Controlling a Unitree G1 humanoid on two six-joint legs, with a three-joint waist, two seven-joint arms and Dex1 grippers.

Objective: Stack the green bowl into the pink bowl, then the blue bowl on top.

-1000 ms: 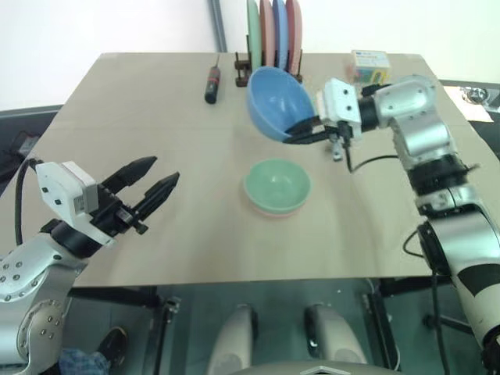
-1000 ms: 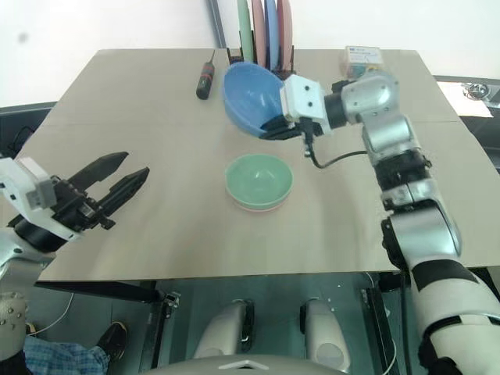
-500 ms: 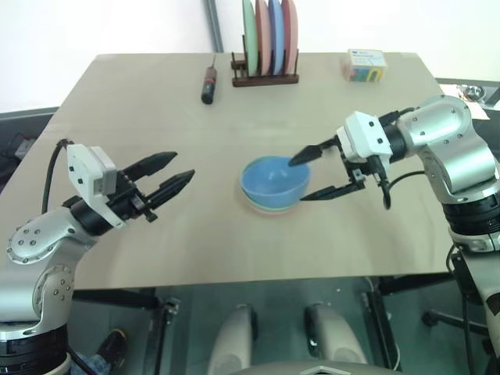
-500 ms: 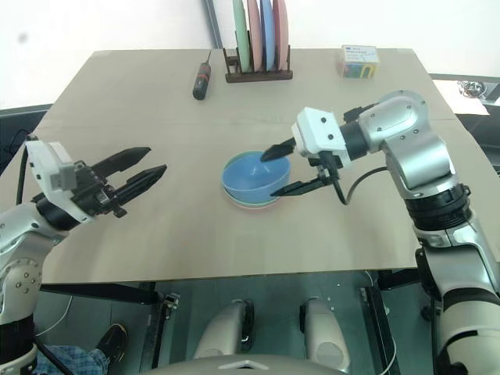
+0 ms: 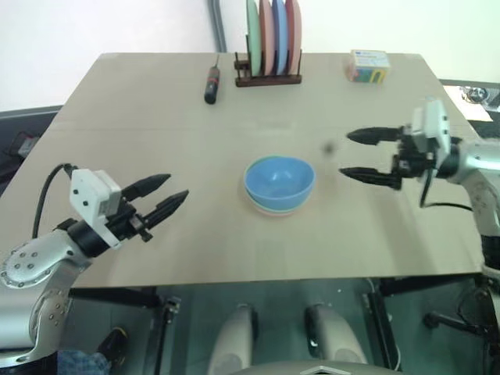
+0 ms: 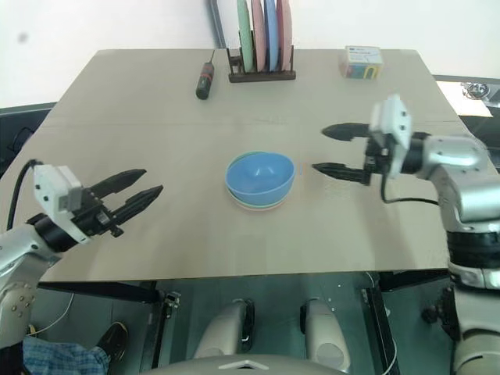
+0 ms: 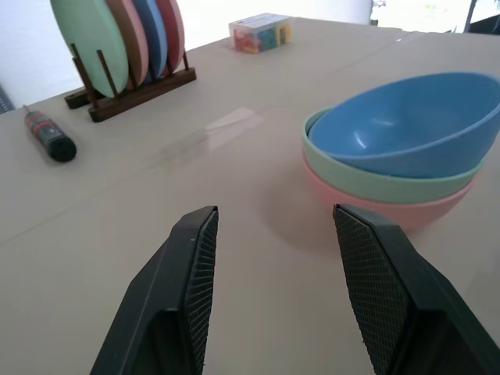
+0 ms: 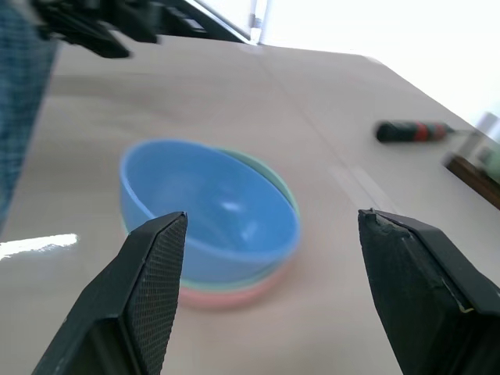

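A small round sky-blue plastic bowl [image 5: 279,179] is seen nested, slightly tilted, in a pale mint-green plastic bowl [image 7: 367,180], which sits inside a salmon-pink plastic bowl [image 7: 383,212] at the middle of the beige tabletop [image 5: 156,125]. The right gripper [image 5: 366,156] is held just right of the stack, its fingers spread wide and empty. The left gripper [image 5: 166,195] is held well apart on the left, fingers parted, nothing gripped.

The table [image 5: 156,125] bears the pink bowl [image 7: 391,215], a screwdriver [image 5: 212,83], a plate rack [image 5: 268,78], a box [image 5: 369,66].
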